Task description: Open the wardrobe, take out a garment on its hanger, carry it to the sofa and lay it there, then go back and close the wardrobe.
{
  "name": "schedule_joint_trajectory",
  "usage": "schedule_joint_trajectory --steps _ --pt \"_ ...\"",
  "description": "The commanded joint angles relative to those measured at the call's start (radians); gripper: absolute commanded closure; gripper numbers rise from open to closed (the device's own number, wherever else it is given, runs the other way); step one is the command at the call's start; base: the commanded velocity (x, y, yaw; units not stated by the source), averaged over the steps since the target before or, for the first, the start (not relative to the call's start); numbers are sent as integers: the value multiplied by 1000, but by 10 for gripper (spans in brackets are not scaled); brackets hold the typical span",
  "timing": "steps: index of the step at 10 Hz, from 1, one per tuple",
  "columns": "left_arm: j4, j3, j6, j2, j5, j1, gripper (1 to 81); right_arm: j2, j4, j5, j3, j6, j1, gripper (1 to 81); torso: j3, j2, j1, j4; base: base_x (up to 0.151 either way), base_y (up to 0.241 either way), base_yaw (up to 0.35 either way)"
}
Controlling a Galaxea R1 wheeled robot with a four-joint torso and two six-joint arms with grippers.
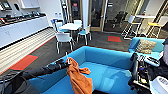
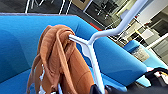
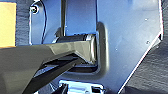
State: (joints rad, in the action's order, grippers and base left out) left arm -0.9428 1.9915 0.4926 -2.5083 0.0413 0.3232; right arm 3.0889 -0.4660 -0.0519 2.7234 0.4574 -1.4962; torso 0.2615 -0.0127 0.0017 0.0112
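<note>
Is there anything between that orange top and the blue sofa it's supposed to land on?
Nothing visible. The garment hangs from its hanger in the left gripper, right over the sofa, whose seat looks bare.

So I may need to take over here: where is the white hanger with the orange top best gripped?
Grip the hanger at its neck, where the bare stem meets the arms, coming from the side away from the garment. The cloth is bunched on one arm, so the stem is the free rigid part. The left hand holds it over the sofa.
</note>
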Motion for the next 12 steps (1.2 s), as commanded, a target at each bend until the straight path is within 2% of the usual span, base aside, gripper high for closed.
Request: schedule_joint_trajectory --steps 1,5,12 --pt "76 10 15 61 20 -143 811 16 -8 55 -8 -5 12 10 0 0 0 0 0 0 0" --pt "107 156 17 87 19 -83 811 16 -8 55 -8 -5 12 10 0 0 0 0 0 0 0" --pt "111 366 15 57 8 -66 811 16 -8 55 -8 -5 9 10 0 0 0 0 0 0 0"
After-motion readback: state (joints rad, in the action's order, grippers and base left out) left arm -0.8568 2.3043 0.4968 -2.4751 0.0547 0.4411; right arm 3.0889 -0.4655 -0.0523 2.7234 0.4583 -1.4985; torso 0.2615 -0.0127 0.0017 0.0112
